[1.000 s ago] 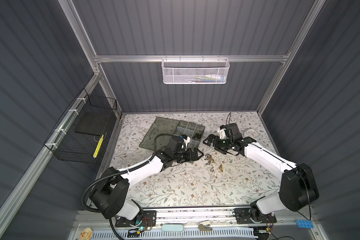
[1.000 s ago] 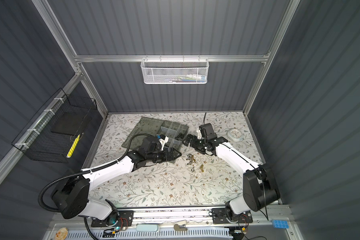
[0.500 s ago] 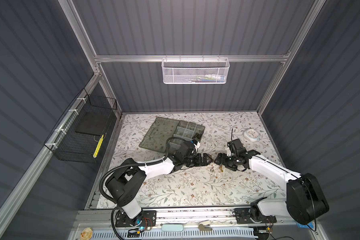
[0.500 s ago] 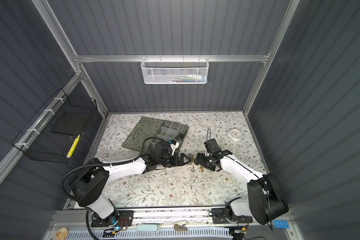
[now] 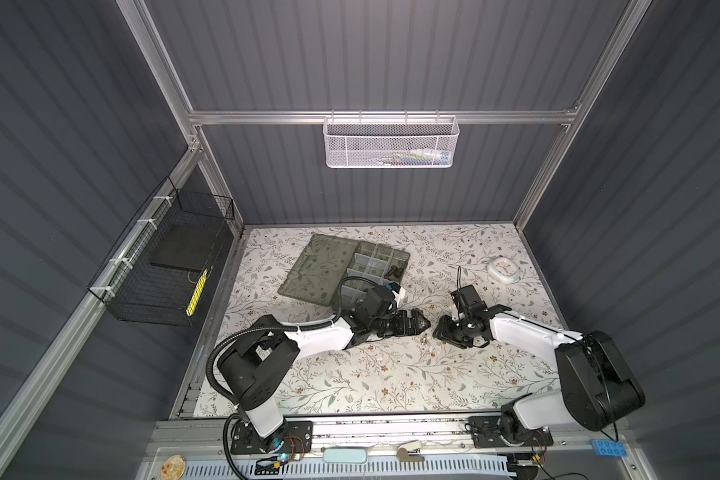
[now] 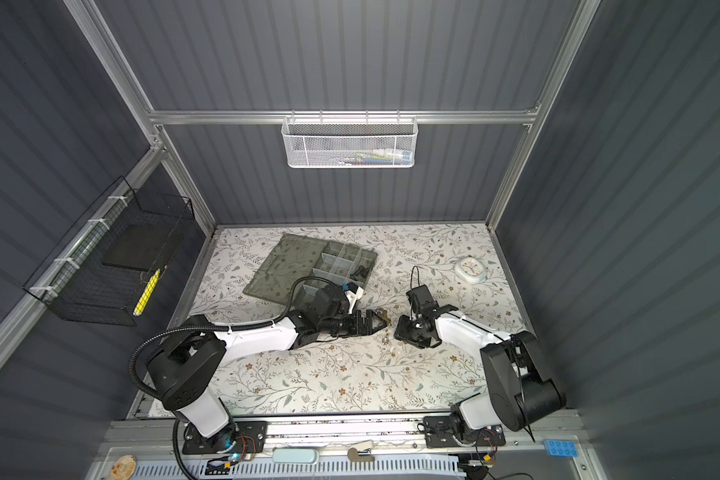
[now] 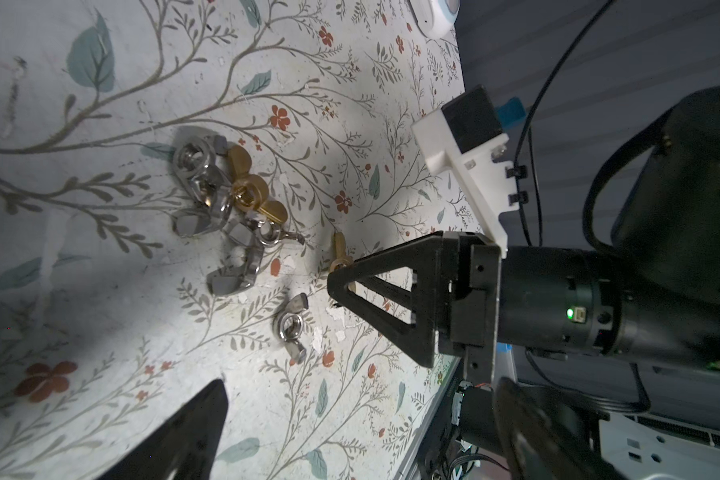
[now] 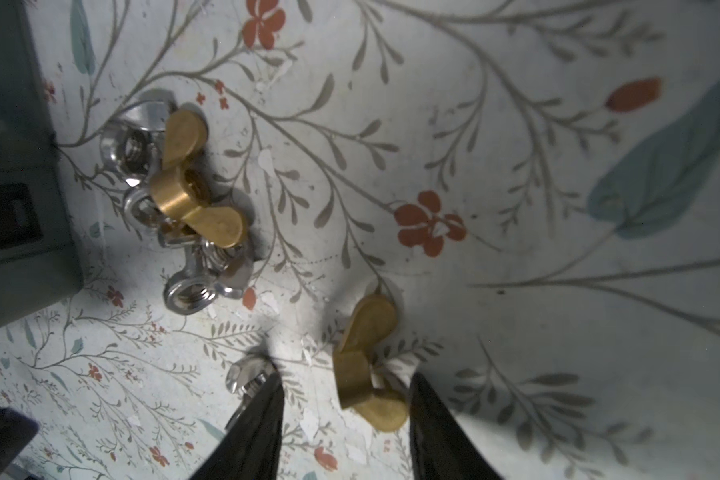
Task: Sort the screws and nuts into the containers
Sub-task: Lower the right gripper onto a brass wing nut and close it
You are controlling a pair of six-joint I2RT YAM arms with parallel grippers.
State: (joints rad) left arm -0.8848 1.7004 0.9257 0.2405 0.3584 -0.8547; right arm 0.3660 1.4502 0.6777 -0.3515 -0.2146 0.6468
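A heap of silver and brass wing nuts (image 7: pixel 225 199) (image 8: pixel 175 195) lies on the flowered table, just right of the organiser box (image 5: pixel 375 266) with its containers. One brass wing nut (image 8: pixel 366 365) (image 7: pixel 339 253) lies apart, between the fingers (image 8: pixel 262 411) of my right gripper (image 8: pixel 344 395) (image 5: pixel 439 332). The jaws stand partly closed around it, with a gap on one side. A single silver wing nut (image 7: pixel 294 328) lies beside that finger. My left gripper (image 7: pixel 362 386) (image 5: pixel 418 322) hovers open and empty beside the heap. Small dark screws (image 5: pixel 393 271) lie in one compartment.
The box's flat lid (image 5: pixel 321 266) lies open to the left. A round white clock-faced object (image 5: pixel 503 269) sits at the back right. A white mesh basket (image 5: pixel 391 143) hangs on the back wall and a black wire basket (image 5: pixel 163 266) on the left wall.
Both grippers have come down closer to the loose nuts. The right gripper's jaws have narrowed around the lone brass wing nut.
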